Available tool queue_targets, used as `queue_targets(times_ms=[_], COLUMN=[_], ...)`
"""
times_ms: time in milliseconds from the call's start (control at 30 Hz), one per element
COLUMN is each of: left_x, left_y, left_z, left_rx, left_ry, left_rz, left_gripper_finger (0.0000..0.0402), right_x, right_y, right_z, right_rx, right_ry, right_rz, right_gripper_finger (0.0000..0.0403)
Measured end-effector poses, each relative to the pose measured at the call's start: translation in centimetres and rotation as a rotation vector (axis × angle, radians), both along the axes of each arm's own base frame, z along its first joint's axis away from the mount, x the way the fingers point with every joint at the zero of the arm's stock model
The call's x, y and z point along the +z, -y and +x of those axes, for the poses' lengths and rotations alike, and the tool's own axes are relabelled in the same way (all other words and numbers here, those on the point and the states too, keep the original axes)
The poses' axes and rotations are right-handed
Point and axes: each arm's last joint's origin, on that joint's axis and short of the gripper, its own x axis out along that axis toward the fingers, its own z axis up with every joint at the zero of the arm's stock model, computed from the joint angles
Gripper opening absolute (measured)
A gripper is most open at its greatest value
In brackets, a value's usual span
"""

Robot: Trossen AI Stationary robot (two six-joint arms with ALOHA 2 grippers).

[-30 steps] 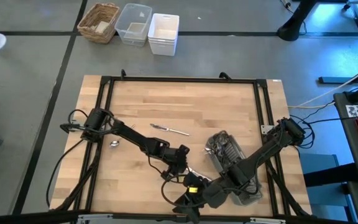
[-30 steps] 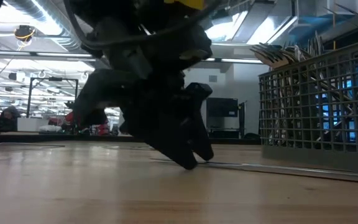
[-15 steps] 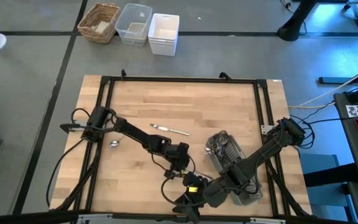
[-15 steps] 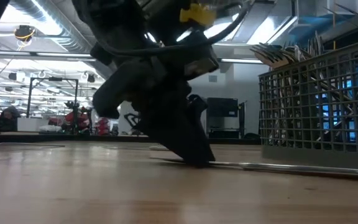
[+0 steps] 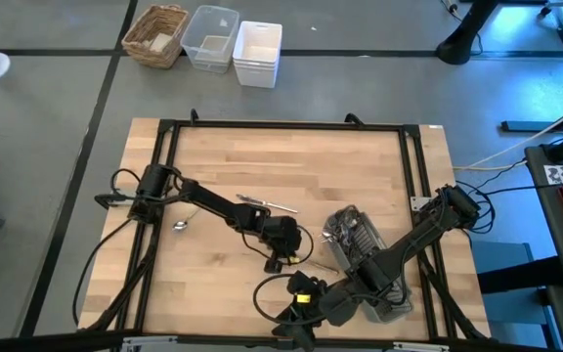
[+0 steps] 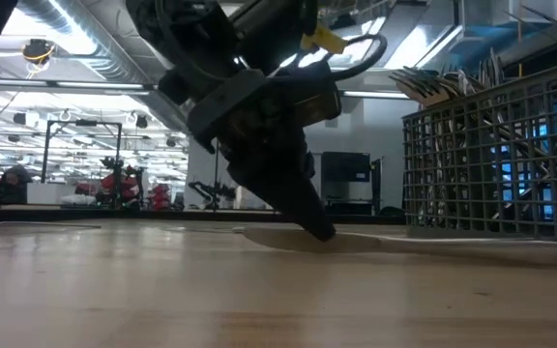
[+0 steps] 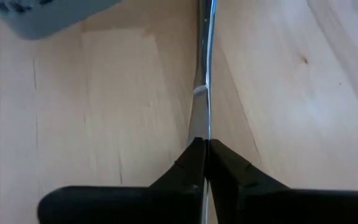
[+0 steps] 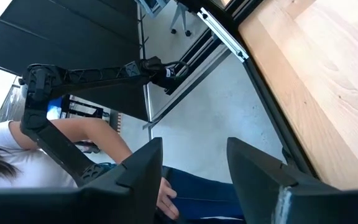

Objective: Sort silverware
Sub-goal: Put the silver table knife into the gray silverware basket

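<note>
Your left gripper (image 7: pixel 205 155) is clamped on a knife (image 7: pixel 202 93) turned up on its edge on the table (image 5: pixel 360 166), at 6 o'clock of centre; its arm slants down from 9 o'clock. Your right gripper (image 8: pixel 194 165) waits, fingers apart, beyond the near edge.

We see a pale butcher-block counter (image 5: pixel 340 166) edged by a black metal frame (image 5: pixel 281 125), standing on a grey floor (image 5: pixel 57 108) crossed by dark seams. On the floor beyond the counter's far edge, well away from the claw, sit a wicker basket (image 5: pixel 156 35), a clear plastic tub (image 5: pixel 209 37) and a white bin (image 5: pixel 257 53) in a row. Level across the counter, behind the claw, we look into a large hall with ceiling ducts (image 6: pixel 75 43), bright strip lights (image 6: pixel 27 24) and a dark monitor (image 6: pixel 345 181); beyond the counter's near edge a seated person (image 8: pixel 55 155) shows.
</note>
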Motion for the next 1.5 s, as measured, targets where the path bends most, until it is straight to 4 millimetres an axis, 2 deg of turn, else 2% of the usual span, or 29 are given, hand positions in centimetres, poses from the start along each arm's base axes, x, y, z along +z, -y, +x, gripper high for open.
queue_targets(times_ms=[200, 333, 567, 867, 1033, 1200, 1300, 1500], left_x=[0.0, -0.1, -0.2, -0.2, -0.1, 0.9, 1.3, 1.1], left_y=[-1.1, -2.0, -2.8, -1.3, -1.1, -1.0, -0.7, 0.4], left_z=[0.1, 0.2, 0.3, 0.1, 0.1, -0.1, -0.4, -0.6], left_rx=[0.052, 0.083, 0.068, -0.061, -0.036, 0.011, 0.002, -0.037], left_ry=[-0.043, -0.041, -0.025, 0.008, 0.000, -0.002, -0.008, -0.017], left_rz=[-0.131, -0.118, -0.056, 0.018, -0.008, -0.052, -0.060, -0.025], left_gripper_finger=[0.0006, 0.0007, 0.0037, 0.0078, 0.0112, 0.0143, 0.0153, 0.0153], right_x=[-0.6, -0.8, -0.8, -0.8, -0.8, -0.8, -0.8, -0.8], right_y=[0.2, 0.2, 0.2, 0.2, 0.2, 0.2, 0.2, 0.2], right_z=[-0.2, -0.3, -0.3, -0.3, -0.3, -0.3, -0.3, -0.3], right_rx=[0.000, 0.000, -0.003, -0.003, -0.003, -0.004, -0.003, -0.003], right_ry=[-0.058, -0.073, -0.075, -0.076, -0.076, -0.077, -0.077, -0.077], right_rz=[-0.044, -0.055, -0.051, -0.049, -0.049, -0.049, -0.050, -0.050], right_gripper_finger=[0.0182, 0.0182, 0.0182, 0.0182, 0.0182, 0.0182, 0.0182, 0.0182])
